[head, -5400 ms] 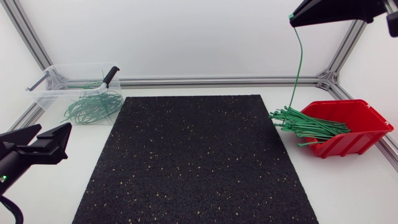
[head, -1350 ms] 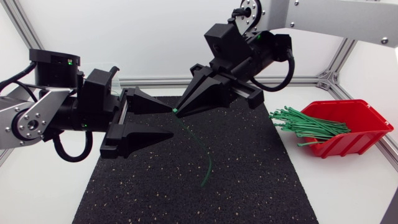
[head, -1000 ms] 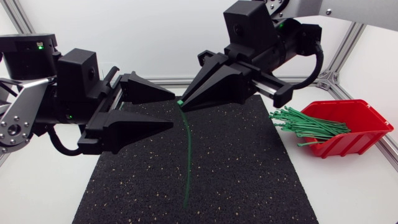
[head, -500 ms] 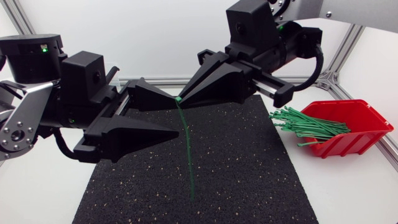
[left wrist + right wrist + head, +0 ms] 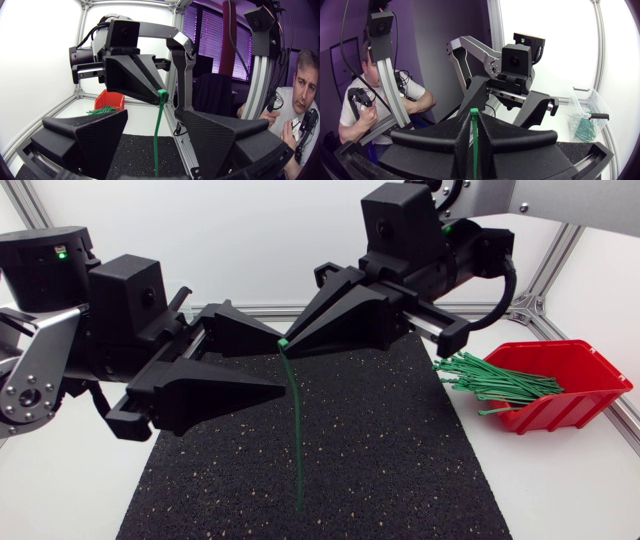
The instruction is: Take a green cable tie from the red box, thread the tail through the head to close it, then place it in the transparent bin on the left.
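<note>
My right gripper [image 5: 286,346] is shut on the head end of a green cable tie [image 5: 298,430], which hangs straight down over the black mat [image 5: 400,450]. In the right wrist view the tie [image 5: 474,142] stands pinched in that gripper [image 5: 474,116]. My left gripper [image 5: 282,363] is open, its tips right beside the tie's head. In the left wrist view the tie [image 5: 157,137] hangs between the spread fingers of my left gripper [image 5: 155,115] without touching them. The red box [image 5: 570,395] holds a bundle of green ties [image 5: 495,380]. The transparent bin [image 5: 587,112] shows beyond my left arm.
The mat covers the table's middle. The red box sits at the right edge, with ties spilling out toward the mat. In the head view my left arm hides nearly all of the bin. Aluminium frame rails run along the table's back and corners.
The left gripper has shifted slightly closer beside the tie's head and its fingers have narrowed a little. The tie's hanging tail has swung slightly. The right gripper has stayed shut on the tie.
</note>
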Robot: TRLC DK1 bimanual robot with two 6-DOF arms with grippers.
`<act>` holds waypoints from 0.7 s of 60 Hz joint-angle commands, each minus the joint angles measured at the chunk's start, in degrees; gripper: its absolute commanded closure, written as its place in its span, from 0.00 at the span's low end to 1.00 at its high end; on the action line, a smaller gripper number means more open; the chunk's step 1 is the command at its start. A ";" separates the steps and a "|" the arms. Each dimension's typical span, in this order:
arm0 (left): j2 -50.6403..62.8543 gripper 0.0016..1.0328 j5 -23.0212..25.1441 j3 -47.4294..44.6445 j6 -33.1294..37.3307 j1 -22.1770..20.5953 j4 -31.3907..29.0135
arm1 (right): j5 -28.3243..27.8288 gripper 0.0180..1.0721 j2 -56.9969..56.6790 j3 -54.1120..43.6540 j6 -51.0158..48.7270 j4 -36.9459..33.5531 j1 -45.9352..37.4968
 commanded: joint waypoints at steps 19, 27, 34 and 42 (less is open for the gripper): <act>2.69 0.38 3.45 -1.25 -3.79 1.43 4.10 | -0.67 0.94 0.25 -1.27 -2.44 -13.73 0.63; 2.69 0.42 4.16 -1.25 -3.79 1.43 4.19 | -0.76 0.94 0.25 -1.09 -2.61 -13.73 0.63; 2.96 0.43 4.24 -1.16 -3.88 1.43 4.19 | -0.76 0.94 0.34 -1.00 -2.70 -13.73 0.72; 3.57 0.51 4.51 -1.16 -3.79 1.26 4.45 | -0.76 0.94 0.43 -1.27 -2.96 -13.73 1.07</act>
